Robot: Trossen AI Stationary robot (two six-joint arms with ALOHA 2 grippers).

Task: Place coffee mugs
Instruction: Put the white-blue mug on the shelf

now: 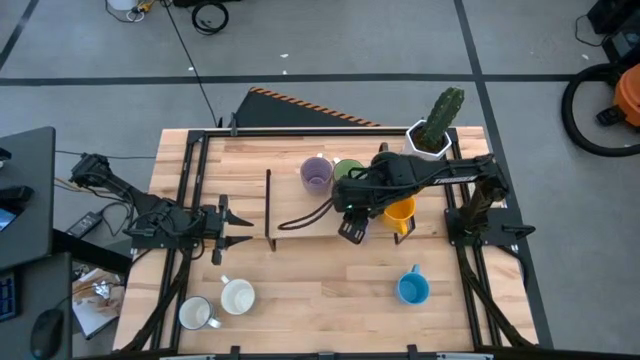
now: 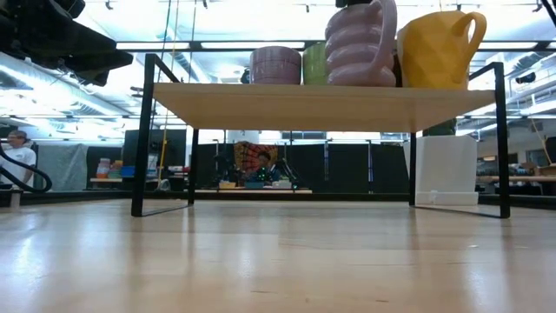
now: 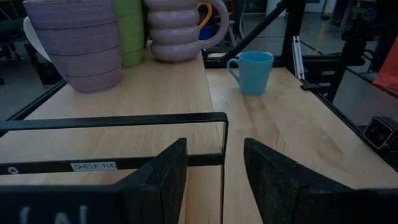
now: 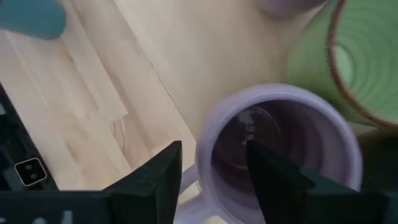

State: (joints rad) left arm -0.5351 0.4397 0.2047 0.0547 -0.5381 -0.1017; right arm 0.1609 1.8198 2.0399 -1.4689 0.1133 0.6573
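- Currently the right gripper (image 4: 211, 171) sits over the black-framed wooden shelf (image 1: 300, 205) on the desk (image 1: 320, 290), at the rim of a ribbed lilac mug (image 4: 280, 155); its jaws straddle the mug's wall, one finger outside and one inside the mouth, narrowly spread around that rim.
- That lilac mug (image 2: 360, 42) stands upright on the shelf top (image 2: 321, 96), between a green mug (image 2: 314, 63) and a yellow mug (image 2: 439, 48), seen from desk level.
- A second lilac mug (image 1: 316, 173), wider and finely ridged, stands on the shelf too, on the green mug's (image 1: 347, 169) far side from the right gripper.
- The yellow mug (image 1: 399, 212) shows beside the right arm, at the shelf's end nearest the cactus pot (image 1: 430, 135).
- The blue mug (image 1: 412, 288) stands on the bare desk, off the shelf and toward the desk's front edge on the right arm's side.
- Two white mugs (image 1: 237, 296) and (image 1: 195, 314) stand close together on the desk, off the shelf toward the front edge on the left arm's side.
- The left gripper (image 3: 214, 180) waits just off the shelf's left end, low and level with the shelf frame; its jaws are parted and empty, pointing along the shelf toward the mugs.
- In the left wrist view the blue mug (image 3: 252, 71) stands beyond the shelf edge, handle turned toward the shelf.
- A person (image 2: 13, 161) shows in the room behind the desk.
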